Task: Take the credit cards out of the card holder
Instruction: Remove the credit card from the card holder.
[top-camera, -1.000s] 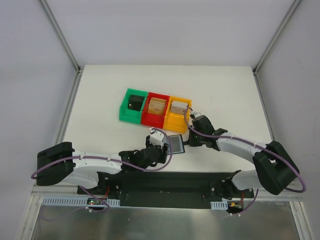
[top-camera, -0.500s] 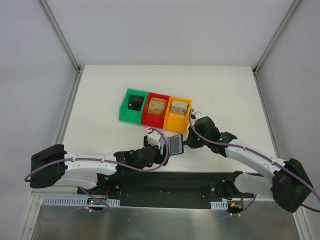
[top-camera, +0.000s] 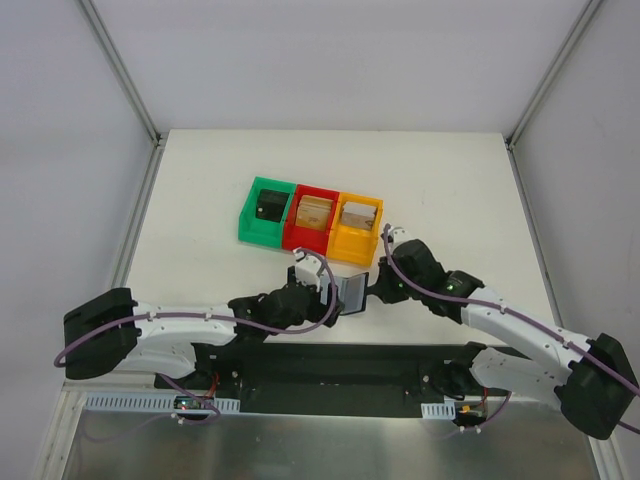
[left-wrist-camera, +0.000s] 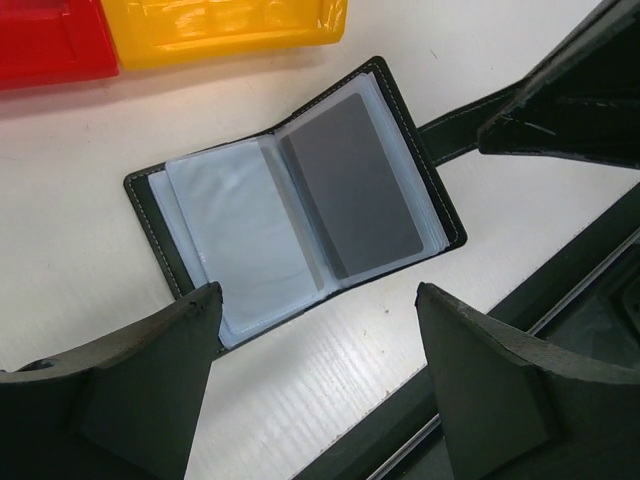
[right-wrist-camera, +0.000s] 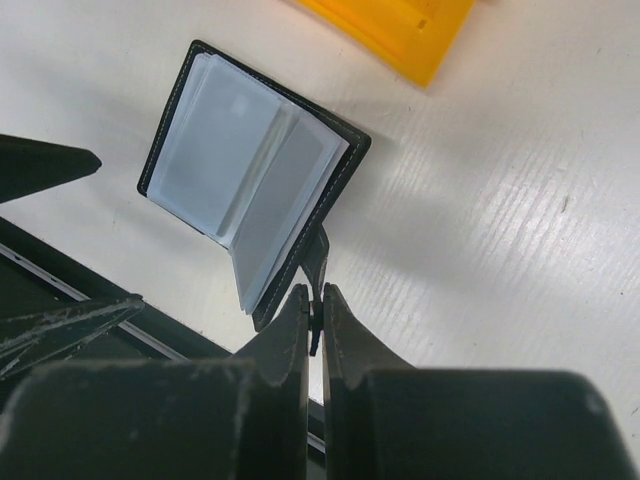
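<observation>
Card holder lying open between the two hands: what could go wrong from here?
1. The right hand pinches only the thin strap of the card holder. A tug on a card could swing or lift the whole holder instead of freeing the card.
2. The grey card sits inside clear sleeves. The open left hand, poised above it, may catch a sleeve page rather than the card.

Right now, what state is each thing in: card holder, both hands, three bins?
card holder, open, a grey card inside one sleeve
left hand, open above the card holder, touching nothing
right hand, shut on the card holder's strap
green bin, holds a black block
red bin, holds tan items
yellow bin, holds a pale item
</observation>
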